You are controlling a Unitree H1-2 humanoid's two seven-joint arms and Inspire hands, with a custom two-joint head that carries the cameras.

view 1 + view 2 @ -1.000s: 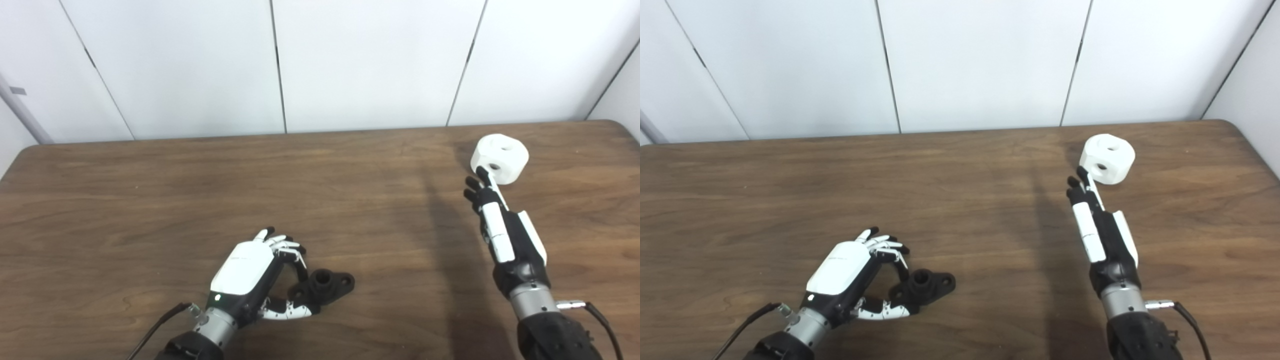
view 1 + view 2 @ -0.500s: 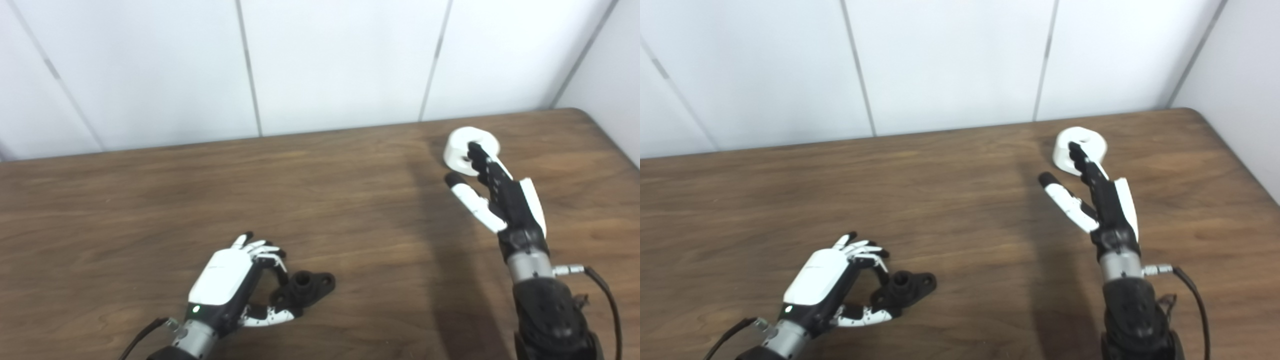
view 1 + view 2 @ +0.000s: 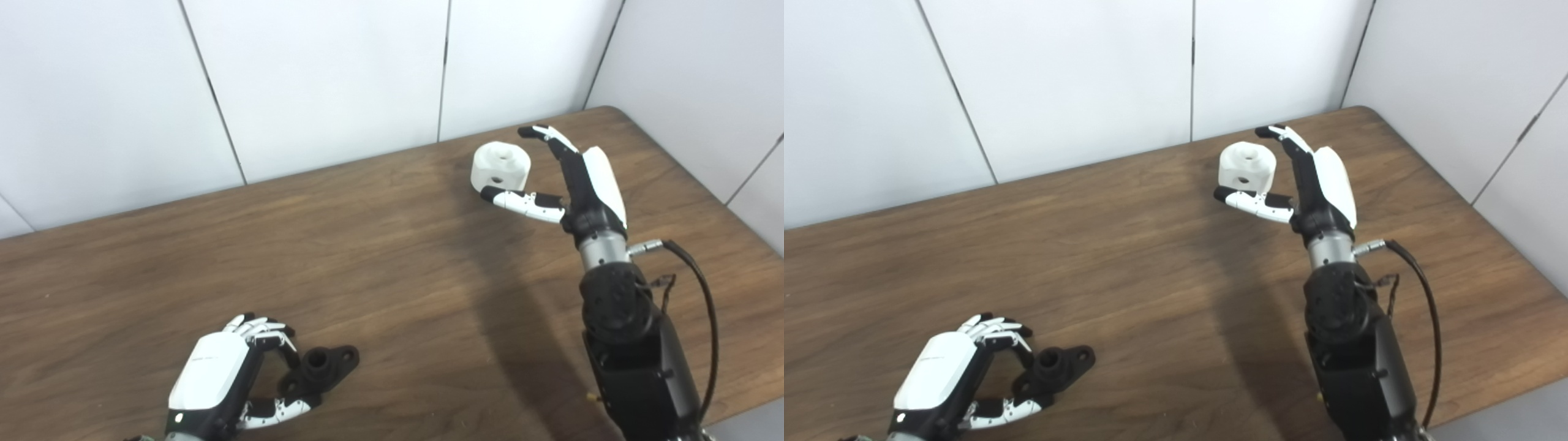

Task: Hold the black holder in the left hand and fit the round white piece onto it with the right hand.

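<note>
The round white piece [image 3: 500, 166] rests far back on the surface [image 3: 380, 257]. The right robot hand [image 3: 566, 177], a second ago short of it, now hovers above and beside it, spread wide, grasping nothing. The left robot hand [image 3: 229, 373] stays curled around the black holder [image 3: 318, 369], which is not lifted.

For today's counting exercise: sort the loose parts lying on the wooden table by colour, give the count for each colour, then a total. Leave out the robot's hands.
Black: 1, the black holder, by the left hand
White: 1, the round white piece, on the table, below and to the left of the right hand
Total: 2
</note>
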